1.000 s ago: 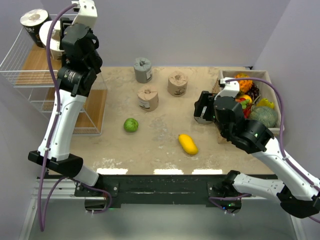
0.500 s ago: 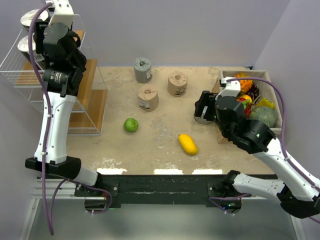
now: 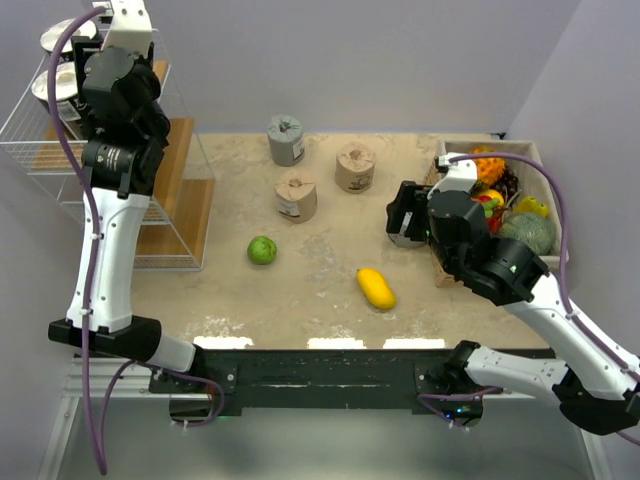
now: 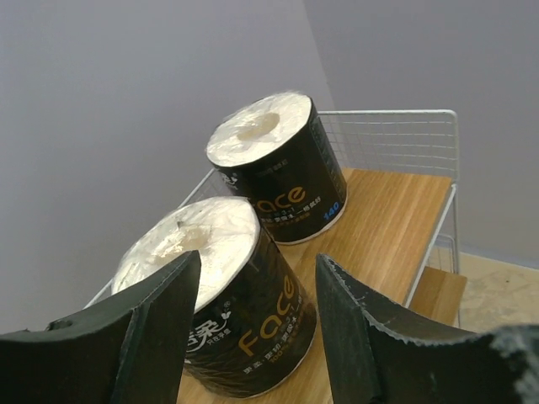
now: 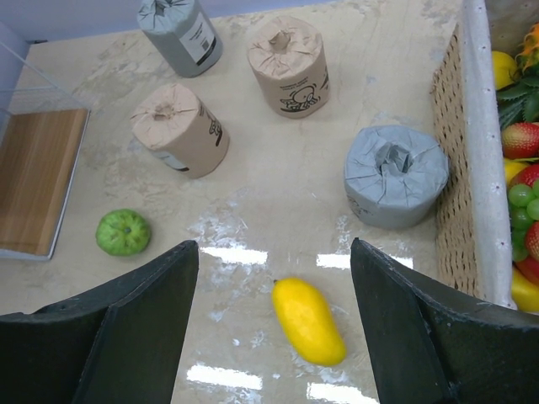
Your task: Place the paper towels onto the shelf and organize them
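Two black-wrapped paper towels (image 4: 278, 168) (image 4: 219, 311) stand on the top wooden board (image 4: 396, 219) of the white wire shelf (image 3: 30, 130). My left gripper (image 4: 257, 269) is open, with the nearer black roll just ahead of its fingertips. Two tan rolls (image 3: 296, 196) (image 3: 355, 167) and a grey roll (image 3: 286, 140) stand on the table. Another grey roll (image 5: 396, 172) stands beside the fruit box and is hidden under my right arm in the top view. My right gripper (image 5: 274, 248) is open and empty above the table.
A green fruit (image 3: 262, 250) and a yellow mango (image 3: 376, 288) lie on the table. The mango (image 5: 308, 320) is below my right gripper. A tan box of fruit (image 5: 472, 168) stands at the right. The shelf's lower boards (image 3: 175, 190) step down towards the table.
My left arm swung left over the shelf's top tier, and the nearer black roll moved left with it. In the last half second it barely shifted. The right arm stayed put.
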Controlling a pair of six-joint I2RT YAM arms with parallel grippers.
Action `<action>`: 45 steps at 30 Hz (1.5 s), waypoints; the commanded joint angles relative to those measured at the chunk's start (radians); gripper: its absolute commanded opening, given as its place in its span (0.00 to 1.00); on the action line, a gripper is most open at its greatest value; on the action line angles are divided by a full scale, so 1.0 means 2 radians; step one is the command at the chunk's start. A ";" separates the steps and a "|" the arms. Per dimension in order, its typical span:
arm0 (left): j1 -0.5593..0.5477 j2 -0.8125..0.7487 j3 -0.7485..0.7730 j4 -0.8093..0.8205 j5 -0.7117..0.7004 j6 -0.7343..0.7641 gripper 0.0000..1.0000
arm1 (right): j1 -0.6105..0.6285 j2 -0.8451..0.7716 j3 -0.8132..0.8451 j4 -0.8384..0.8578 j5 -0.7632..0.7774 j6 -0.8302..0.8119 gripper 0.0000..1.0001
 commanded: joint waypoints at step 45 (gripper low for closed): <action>-0.125 -0.043 -0.050 -0.096 0.328 -0.128 0.62 | 0.001 0.036 0.002 0.016 -0.025 0.000 0.76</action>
